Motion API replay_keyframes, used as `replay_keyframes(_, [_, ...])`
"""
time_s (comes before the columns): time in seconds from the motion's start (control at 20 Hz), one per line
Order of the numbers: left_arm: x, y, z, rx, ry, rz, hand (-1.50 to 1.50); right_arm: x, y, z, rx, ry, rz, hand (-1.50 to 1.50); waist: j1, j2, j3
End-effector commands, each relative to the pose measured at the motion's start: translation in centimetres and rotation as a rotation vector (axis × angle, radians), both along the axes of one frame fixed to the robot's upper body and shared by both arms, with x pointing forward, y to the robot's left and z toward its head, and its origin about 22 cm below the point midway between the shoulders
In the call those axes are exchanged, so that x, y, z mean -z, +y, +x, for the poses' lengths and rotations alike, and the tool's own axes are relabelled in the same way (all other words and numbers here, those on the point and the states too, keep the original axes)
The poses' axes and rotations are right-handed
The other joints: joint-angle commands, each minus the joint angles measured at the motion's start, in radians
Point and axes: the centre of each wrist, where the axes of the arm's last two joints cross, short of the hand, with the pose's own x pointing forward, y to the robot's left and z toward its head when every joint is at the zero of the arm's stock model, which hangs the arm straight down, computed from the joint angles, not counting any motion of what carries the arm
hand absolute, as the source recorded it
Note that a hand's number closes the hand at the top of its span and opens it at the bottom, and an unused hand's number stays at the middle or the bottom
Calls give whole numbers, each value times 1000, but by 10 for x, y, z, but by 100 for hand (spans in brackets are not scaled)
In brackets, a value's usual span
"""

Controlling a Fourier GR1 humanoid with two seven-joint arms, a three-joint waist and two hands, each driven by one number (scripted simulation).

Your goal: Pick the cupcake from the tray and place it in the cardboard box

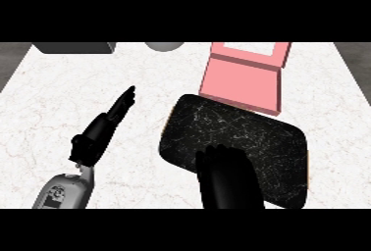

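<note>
A black speckled tray [253, 130] lies on the white marble counter, right of centre. No cupcake shows anywhere; my right hand [226, 176] hangs over the tray's near left part and hides whatever is beneath it. Just beyond the tray's far edge sits the box [243, 83], which looks pink, with its lid [250, 50] flipped open away from me. My left hand [101, 130] is open over the bare counter left of the tray, fingers straight and pointing to the far right, holding nothing.
A dark grey block [72, 47] stands at the counter's far left edge. A pale grey rounded object [164, 46] sits beside it near the far edge. Dark floor shows past the counter's left and right sides.
</note>
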Motion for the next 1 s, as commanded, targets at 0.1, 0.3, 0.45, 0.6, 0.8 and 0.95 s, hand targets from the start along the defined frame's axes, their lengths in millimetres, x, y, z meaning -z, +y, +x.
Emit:
replay_keyframes(0.1, [-4,0,7,-10,-1,8,0,-64,-5,-54,-72,-102,136,150,-4,-2,0])
replay_keyframes(0.3, [4,17,12,-7,-8,5,0,-83,-10,-51,6,-195,210,150,-1,1,0])
replay_keyframes(0.45, [6,4,3,-12,-10,-4,0,-97,-14,-45,46,-166,267,150,5,2,-1])
replay_keyframes(0.6, [-1,-4,4,-3,-7,0,0,-106,-23,-36,105,-197,250,150,2,1,0])
replay_keyframes(0.8, [9,1,-2,12,-1,10,0,-112,-23,-11,164,-214,266,150,4,2,0])
replay_keyframes(0.95, [8,-2,14,12,-3,11,0,-133,-38,2,162,-216,276,150,-3,4,0])
